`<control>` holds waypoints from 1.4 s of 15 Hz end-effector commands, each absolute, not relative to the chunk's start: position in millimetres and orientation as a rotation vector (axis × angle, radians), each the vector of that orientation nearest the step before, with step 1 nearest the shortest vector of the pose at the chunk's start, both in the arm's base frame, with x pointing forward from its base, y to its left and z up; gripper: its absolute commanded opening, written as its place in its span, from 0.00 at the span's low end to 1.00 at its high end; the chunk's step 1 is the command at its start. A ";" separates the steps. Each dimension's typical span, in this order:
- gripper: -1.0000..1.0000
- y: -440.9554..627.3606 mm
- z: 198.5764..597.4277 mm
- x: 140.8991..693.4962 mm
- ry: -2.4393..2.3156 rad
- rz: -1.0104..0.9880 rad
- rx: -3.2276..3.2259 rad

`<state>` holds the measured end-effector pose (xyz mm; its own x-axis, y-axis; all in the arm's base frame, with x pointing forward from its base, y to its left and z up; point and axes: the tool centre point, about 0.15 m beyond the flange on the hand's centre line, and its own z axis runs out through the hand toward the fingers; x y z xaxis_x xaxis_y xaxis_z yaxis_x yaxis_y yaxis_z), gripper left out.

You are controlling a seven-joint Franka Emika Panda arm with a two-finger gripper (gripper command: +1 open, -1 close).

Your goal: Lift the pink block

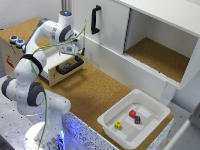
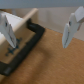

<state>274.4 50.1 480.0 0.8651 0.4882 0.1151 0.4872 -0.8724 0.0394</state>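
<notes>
The pink block [image 1: 132, 113] is a tiny reddish cube lying in the white tray [image 1: 112, 114] at the exterior view's lower right, beside a dark cube [image 1: 137, 119] and a yellow cube [image 1: 118, 125]. My gripper [image 1: 76, 51] hangs far from them, at the exterior view's upper left, above a white drawer with a black handle [image 1: 69, 66]. In the wrist view my gripper [image 2: 41, 34] is open with nothing between its fingers [image 2: 71, 30], and the black handle [image 2: 31, 42] lies below. The pink block is out of sight in the wrist view.
A cork-topped counter [image 1: 92, 92] runs between the drawer and the tray. A white cabinet [image 1: 150, 40] with an open compartment and a black door handle [image 1: 95, 20] stands behind. A wooden box with buttons [image 1: 15, 45] sits at the far left.
</notes>
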 end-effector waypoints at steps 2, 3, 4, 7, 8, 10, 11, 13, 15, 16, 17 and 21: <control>1.00 -85.6 451.0 298.8 0.645 0.140 3.044; 1.00 -112.0 444.8 301.1 0.595 0.132 3.054; 1.00 -134.0 439.0 301.8 0.553 0.119 3.058; 1.00 -190.8 421.5 297.7 0.465 0.086 3.084; 1.00 -206.2 416.7 295.8 0.432 0.075 3.096; 1.00 -235.3 408.8 293.6 0.365 0.061 3.122; 1.00 -249.4 404.7 293.5 0.341 0.044 3.129; 1.00 -280.6 395.5 296.7 0.276 0.006 3.146; 1.00 -303.7 388.7 301.6 0.276 0.015 3.133; 1.00 -312.4 383.8 303.5 0.296 0.026 3.124; 1.00 -319.9 379.1 305.1 0.326 0.038 3.118; 1.00 -345.4 361.5 309.3 0.399 0.115 3.128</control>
<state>290.2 -294.4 381.8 0.9767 0.2046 0.0653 0.2006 -0.9777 0.0623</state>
